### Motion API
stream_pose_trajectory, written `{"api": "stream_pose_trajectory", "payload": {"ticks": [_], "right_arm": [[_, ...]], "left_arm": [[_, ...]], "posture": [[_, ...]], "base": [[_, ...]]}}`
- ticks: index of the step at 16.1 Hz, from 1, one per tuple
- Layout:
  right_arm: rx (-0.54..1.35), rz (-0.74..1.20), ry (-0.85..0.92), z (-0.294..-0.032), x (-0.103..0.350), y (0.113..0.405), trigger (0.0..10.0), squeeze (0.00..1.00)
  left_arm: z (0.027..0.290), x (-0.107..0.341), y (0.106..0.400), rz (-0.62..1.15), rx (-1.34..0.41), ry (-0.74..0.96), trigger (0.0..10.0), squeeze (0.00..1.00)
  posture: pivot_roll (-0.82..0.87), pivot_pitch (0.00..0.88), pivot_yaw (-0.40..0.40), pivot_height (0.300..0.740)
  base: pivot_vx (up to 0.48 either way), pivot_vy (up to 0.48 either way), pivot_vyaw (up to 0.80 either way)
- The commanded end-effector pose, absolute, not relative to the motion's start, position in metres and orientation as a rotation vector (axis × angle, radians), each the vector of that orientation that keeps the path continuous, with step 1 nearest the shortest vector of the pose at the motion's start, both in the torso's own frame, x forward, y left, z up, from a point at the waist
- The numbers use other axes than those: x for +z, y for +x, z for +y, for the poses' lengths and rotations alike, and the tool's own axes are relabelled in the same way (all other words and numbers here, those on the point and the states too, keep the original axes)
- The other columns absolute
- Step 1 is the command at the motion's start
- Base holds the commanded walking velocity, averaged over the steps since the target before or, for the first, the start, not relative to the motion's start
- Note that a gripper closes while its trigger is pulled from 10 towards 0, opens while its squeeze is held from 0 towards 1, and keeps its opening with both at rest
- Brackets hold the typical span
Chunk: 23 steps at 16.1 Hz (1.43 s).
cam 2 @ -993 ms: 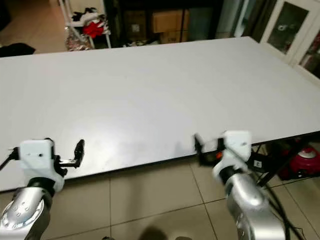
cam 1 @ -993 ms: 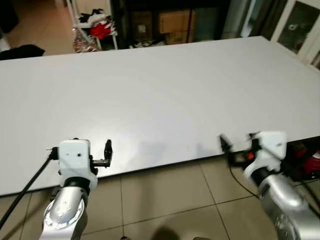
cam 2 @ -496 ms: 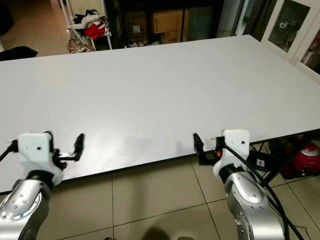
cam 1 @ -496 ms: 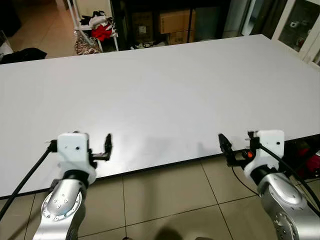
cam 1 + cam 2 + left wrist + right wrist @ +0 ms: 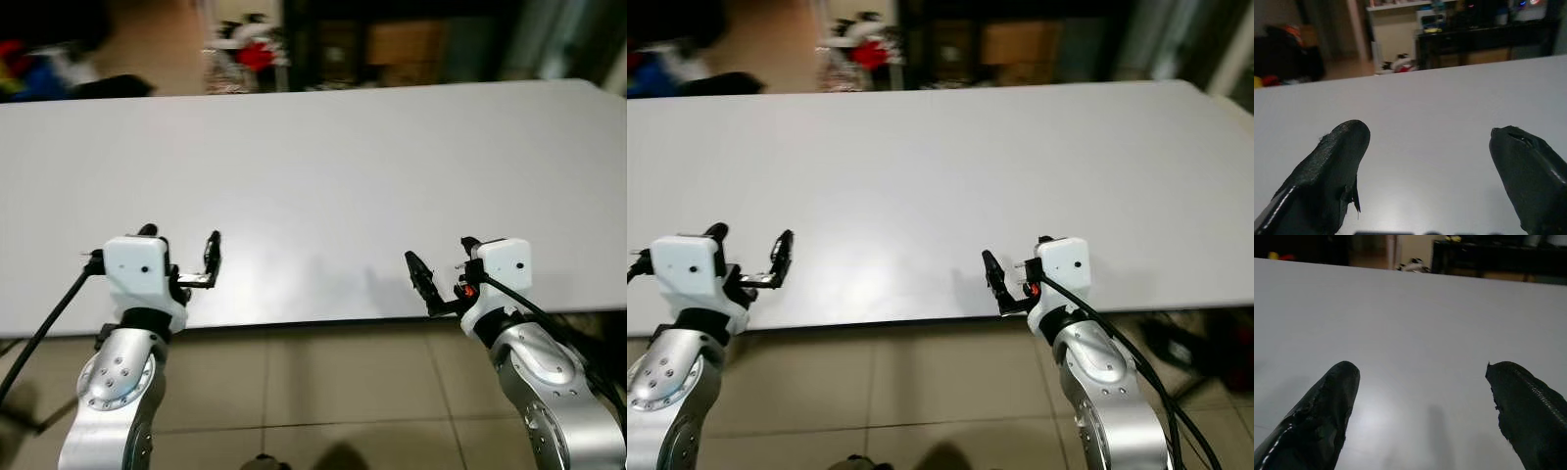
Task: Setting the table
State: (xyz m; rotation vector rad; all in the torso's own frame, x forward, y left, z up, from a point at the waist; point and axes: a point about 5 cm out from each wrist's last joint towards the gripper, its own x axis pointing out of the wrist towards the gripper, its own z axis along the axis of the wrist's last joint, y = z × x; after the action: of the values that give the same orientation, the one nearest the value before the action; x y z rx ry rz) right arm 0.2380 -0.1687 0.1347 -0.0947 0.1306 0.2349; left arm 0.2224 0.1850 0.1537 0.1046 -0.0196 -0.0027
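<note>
A wide white desk point(image 5: 323, 147) spans the scene in front of the robot, and its top is bare white all the way across. Its near edge runs just ahead of both arms, with tiled floor point(image 5: 323, 392) below it.

The left pincer point(image 5: 196, 260) is held over the near edge of the desk, on the robot's left. Its two black fingers point(image 5: 1327, 181) stand wide apart with only the white desk surface between them, and they hold nothing. A black cable point(image 5: 44, 328) trails from the left wrist down toward the floor.

The right pincer point(image 5: 437, 279) is held at the near edge of the desk on the robot's right, well apart from the left one. Its fingers point(image 5: 1317, 423) are also spread wide, with bare desk showing between them, and they grip nothing. A small red-orange light point(image 5: 466, 289) shows on the right wrist, and a black cable point(image 5: 1136, 357) loops along the right arm.

Beyond the far edge of the desk the room is blurred. A pile with something red point(image 5: 257, 54) sits on a rack there, next to dark shelving with cardboard boxes point(image 5: 407, 44). Dark furniture point(image 5: 1488, 36) also shows past the desk in the left wrist view.
</note>
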Motion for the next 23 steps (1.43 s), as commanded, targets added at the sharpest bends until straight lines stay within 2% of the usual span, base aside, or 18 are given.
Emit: {"api": "stream_pose_trajectory", "payload": {"ticks": [1,5,7,8,10,11,14,16,19,21,23], "right_arm": [[0.234,0.129,-0.110,-0.171,0.134,0.240,10.0,1.00],[0.256,0.119,-0.136,-0.174,0.140,0.238,10.0,1.00],[0.263,0.130,-0.129,-0.173,0.140,0.234,10.0,1.00],[0.320,0.148,-0.122,-0.164,0.138,0.231,10.0,1.00],[0.336,0.167,-0.120,-0.159,0.132,0.231,10.0,1.00],[0.344,0.165,-0.115,-0.160,0.134,0.233,10.0,1.00],[0.327,0.181,-0.112,-0.165,0.129,0.236,10.0,1.00],[0.261,0.192,-0.100,-0.180,0.127,0.230,10.0,1.00],[0.168,0.213,-0.094,-0.196,0.124,0.214,10.0,1.00],[0.142,0.217,-0.097,-0.200,0.127,0.205,10.0,1.00],[0.176,0.211,-0.111,-0.196,0.128,0.205,10.0,1.00]], "left_arm": [[0.186,0.151,0.219,-0.001,-0.004,0.154,10.0,1.00],[0.187,0.140,0.206,0.082,0.011,0.175,10.0,1.00],[0.191,0.139,0.199,0.097,0.003,0.147,10.0,1.00],[0.198,0.144,0.191,0.081,0.044,0.142,10.0,1.00],[0.202,0.143,0.187,0.071,0.083,0.155,10.0,1.00],[0.201,0.146,0.185,0.055,0.093,0.152,10.0,1.00],[0.190,0.147,0.188,0.038,0.056,0.167,10.0,1.00],[0.178,0.144,0.200,0.019,-0.012,0.184,10.0,1.00],[0.164,0.138,0.211,0.035,-0.095,0.163,10.0,1.00],[0.165,0.135,0.209,0.036,-0.097,0.125,10.0,1.00],[0.168,0.130,0.202,0.056,-0.045,0.120,10.0,1.00]], "posture": [[-0.14,0.000,0.073,0.740],[-0.18,0.000,0.073,0.740],[-0.16,0.000,0.040,0.740],[-0.12,0.000,-0.016,0.740],[-0.12,0.000,-0.014,0.740],[-0.10,0.000,-0.043,0.740],[-0.09,0.000,-0.024,0.740],[-0.13,0.000,0.038,0.740],[-0.20,0.000,0.072,0.740],[-0.23,0.000,0.087,0.740],[-0.21,0.000,0.064,0.740]], "base": [[0.000,0.000,0.80],[0.000,0.000,0.80],[0.000,0.000,0.80],[0.000,0.000,0.80],[0.000,0.000,0.80],[0.000,0.000,0.80],[0.000,0.000,0.80],[0.000,0.000,0.80],[0.000,0.000,0.80],[0.000,0.000,0.80],[0.000,0.000,0.80]]}}
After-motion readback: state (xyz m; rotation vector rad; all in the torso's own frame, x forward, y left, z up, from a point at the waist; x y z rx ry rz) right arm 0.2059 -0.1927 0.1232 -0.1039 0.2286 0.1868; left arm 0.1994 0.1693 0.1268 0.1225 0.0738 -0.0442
